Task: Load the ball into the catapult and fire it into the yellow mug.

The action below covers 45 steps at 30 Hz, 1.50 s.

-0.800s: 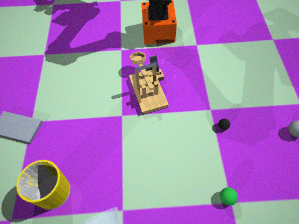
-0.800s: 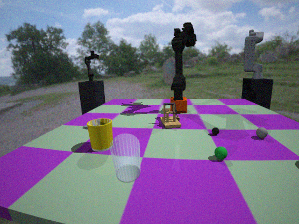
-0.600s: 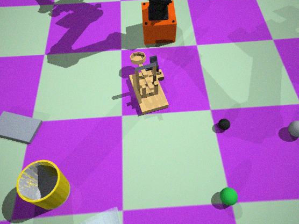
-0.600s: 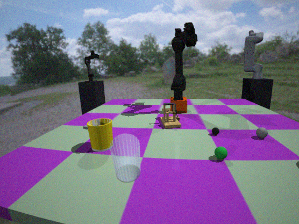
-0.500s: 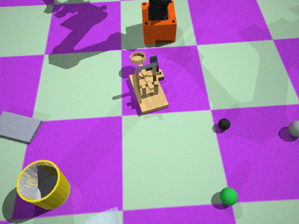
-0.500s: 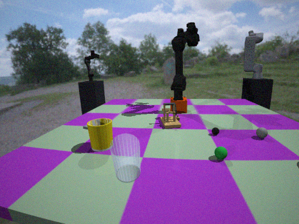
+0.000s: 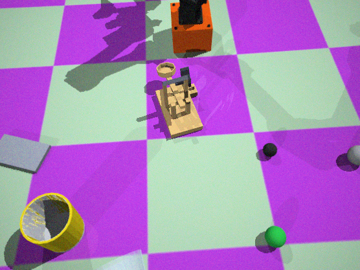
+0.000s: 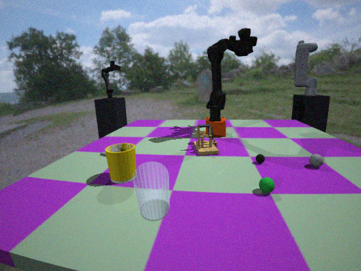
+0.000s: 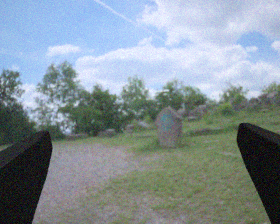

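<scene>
The wooden catapult (image 7: 178,107) (image 8: 205,142) stands on a purple square in front of the arm's orange base (image 7: 191,33) (image 8: 217,126), its empty cup (image 7: 166,68) pointing toward the base. The yellow mug (image 7: 53,222) (image 8: 121,162) stands upright at the front left. A black ball (image 7: 269,149) (image 8: 260,158), a green ball (image 7: 275,236) (image 8: 267,184) and a grey ball (image 7: 354,155) (image 8: 315,160) lie on the right. My gripper (image 8: 249,39) (image 9: 145,137) is open and empty, held high in the air above the base, facing the landscape; its fingers frame grass and trees in the wrist view.
A clear glass (image 8: 152,190) stands in front of the yellow mug. A flat grey slab (image 7: 22,153) lies at the left edge. Two dark pedestals (image 8: 110,116) (image 8: 310,111) with other arms stand behind the checkered table.
</scene>
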### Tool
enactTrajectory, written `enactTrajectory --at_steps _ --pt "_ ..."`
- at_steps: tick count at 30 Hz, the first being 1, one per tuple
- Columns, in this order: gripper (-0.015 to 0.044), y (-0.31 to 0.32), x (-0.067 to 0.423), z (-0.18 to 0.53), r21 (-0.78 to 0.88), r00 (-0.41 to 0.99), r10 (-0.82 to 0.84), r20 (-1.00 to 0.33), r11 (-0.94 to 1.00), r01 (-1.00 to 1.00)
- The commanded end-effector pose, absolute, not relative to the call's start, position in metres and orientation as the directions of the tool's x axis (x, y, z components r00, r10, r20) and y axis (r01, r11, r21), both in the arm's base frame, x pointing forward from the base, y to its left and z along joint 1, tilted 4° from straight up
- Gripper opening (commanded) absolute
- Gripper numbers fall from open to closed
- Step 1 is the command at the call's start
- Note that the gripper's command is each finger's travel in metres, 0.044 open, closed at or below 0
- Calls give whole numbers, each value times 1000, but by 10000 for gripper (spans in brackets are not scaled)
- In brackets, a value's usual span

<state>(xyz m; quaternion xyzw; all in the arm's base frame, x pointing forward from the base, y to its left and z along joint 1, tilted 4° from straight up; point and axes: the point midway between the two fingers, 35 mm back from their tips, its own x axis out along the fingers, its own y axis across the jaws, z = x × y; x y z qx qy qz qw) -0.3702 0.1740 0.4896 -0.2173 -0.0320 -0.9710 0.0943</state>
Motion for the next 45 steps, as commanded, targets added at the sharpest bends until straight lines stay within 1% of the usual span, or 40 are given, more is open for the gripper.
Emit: enactTrajectory --at_steps 1,10,19,26,29,32,37,45 --pt "440 197 -354 485 61 -906 -99 411 -989 135" --pt "440 283 -315 461 125 -923 184 337 -981 -150" --pt "440 360 -250 433 169 -852 465 242 -884 -435" --pt "440 408 -186 405 202 -741 657 143 -752 -628" --pt "440 421 -158 395 202 -693 713 109 -698 -687" --pt "440 432 -131 385 202 -644 761 77 -645 -737" --pt "440 442 -99 373 211 -580 814 34 -573 -792" --pt "440 457 -12 337 261 -374 922 -100 -338 -904"
